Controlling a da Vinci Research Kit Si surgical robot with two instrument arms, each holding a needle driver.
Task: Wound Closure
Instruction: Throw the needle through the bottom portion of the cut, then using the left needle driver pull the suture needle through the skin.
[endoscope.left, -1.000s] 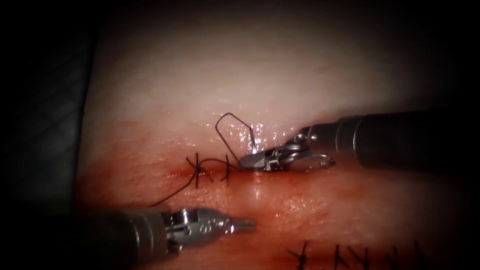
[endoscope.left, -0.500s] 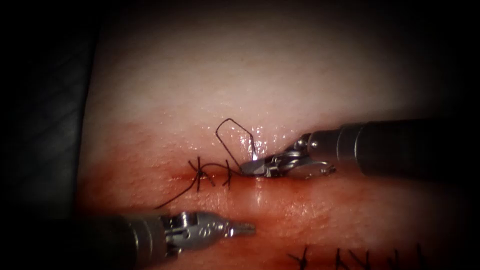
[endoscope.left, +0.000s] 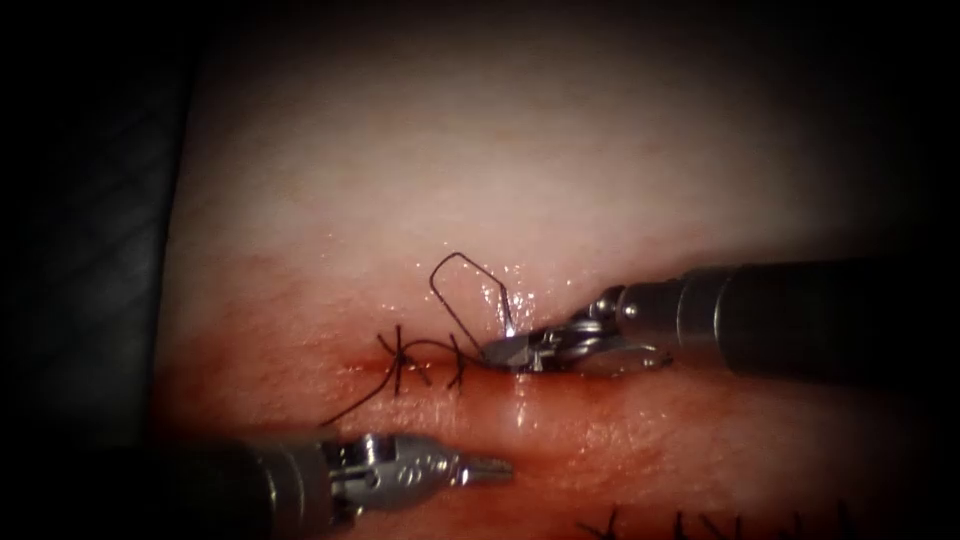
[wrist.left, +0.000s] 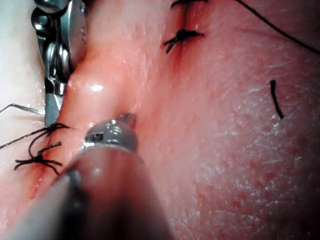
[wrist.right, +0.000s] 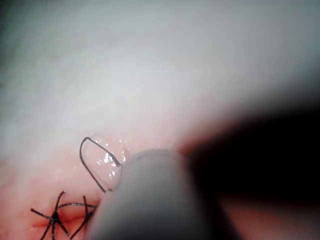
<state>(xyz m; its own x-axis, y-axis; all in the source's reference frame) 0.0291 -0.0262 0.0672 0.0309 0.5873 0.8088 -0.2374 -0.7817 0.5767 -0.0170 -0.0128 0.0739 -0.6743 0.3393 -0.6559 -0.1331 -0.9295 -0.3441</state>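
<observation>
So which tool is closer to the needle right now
Right. The right tool is at the needle, which rises from its jaws above the cut; the left tool lies apart, below the cut, holding nothing.

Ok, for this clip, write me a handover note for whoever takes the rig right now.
Right tool: shut on the needle near one end, just right of the two stitches. I cannot tell whether the needle enters the tissue.
Left tool: shut, holds nothing, below the cut.
Thread loops above the stitches, and a tail runs off lower left.
Done: two stitches at the cut's left end.
Left: the stretch to their right shows no stitch.
</observation>
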